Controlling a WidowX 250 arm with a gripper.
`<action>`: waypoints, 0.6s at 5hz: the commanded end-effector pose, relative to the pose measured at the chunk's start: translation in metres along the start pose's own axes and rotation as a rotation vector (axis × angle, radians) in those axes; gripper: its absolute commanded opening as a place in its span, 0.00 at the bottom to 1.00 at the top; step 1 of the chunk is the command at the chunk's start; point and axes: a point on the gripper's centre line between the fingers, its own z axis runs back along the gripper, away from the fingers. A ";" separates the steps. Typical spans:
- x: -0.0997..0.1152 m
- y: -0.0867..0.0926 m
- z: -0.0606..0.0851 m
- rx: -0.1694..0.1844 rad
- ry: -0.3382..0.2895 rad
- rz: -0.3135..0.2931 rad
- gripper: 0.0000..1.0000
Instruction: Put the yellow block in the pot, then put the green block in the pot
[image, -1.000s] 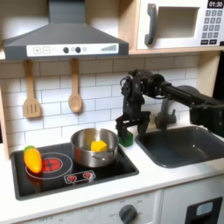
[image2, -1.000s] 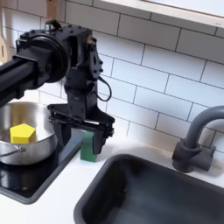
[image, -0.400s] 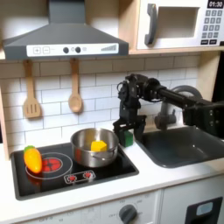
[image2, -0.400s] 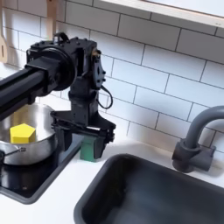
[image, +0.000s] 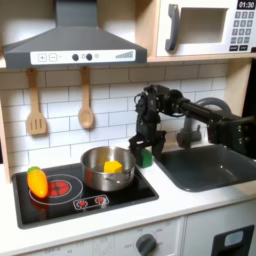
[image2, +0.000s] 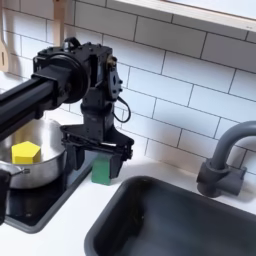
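Observation:
The silver pot (image: 98, 182) stands on the toy stove, and the yellow block (image: 113, 166) lies inside it. In the second exterior view the same pot (image2: 42, 176) sits at the left with the yellow block (image2: 25, 152) in it. The green block (image: 146, 158) rests on the counter between the stove and the sink, right of the pot in both exterior views. My gripper (image: 143, 150) hangs low over it, open. Its fingers (image2: 72, 158) straddle the green block (image2: 101, 171), one on each side, with gaps showing.
An orange-yellow toy vegetable (image: 37, 181) lies on the stove's left burner. The dark sink basin (image2: 175, 215) and grey faucet (image2: 222, 165) sit to the right of the block. Two wooden utensils (image: 86, 100) hang on the tiled wall behind.
The gripper has come down a little around the green block and shifted slightly left in the first exterior view. The blocks and pot have not moved.

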 end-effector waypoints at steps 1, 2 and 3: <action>0.005 -0.009 -0.009 0.001 -0.006 0.005 1.00; 0.011 -0.011 -0.014 -0.004 -0.010 0.007 1.00; 0.014 -0.014 -0.017 -0.002 -0.007 -0.008 1.00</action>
